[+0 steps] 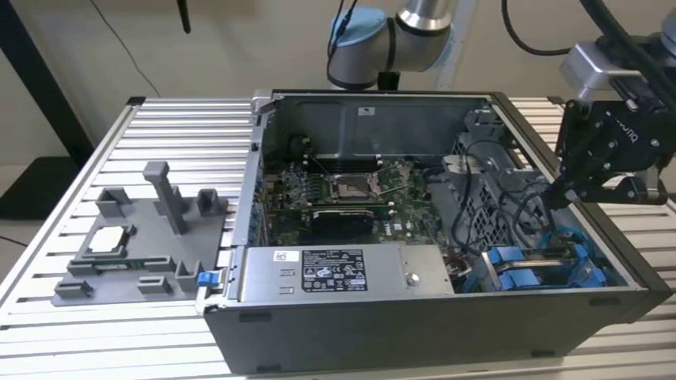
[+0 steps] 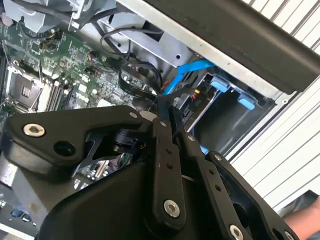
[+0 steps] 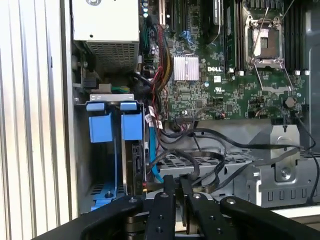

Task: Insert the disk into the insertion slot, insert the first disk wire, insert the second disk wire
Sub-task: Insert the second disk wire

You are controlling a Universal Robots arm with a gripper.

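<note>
My gripper [image 1: 556,196] hangs inside the open computer case, at the exterior view's right, just above the insertion slot [image 1: 533,265]. The slot [image 3: 107,165] is a grey bay with bright blue tabs [image 3: 112,127]. The black fingers [image 2: 165,145] stand pressed together in both wrist views. A blue disk wire [image 3: 152,150] runs down beside the slot and ends right at my gripper's [image 3: 176,179] tips; I cannot tell whether it is pinched there. The same wire [image 2: 190,72] shows above my gripper [image 2: 172,111]. The disk stands in the slot, its edge in view.
Black cables [image 3: 210,150] loop over a perforated grey cage [image 3: 200,162] beside the slot. The motherboard [image 1: 338,190] lies in the case's middle and a labelled power supply box [image 1: 338,273] at its front. A grey fixture [image 1: 138,245] stands on the slatted table at the exterior view's left.
</note>
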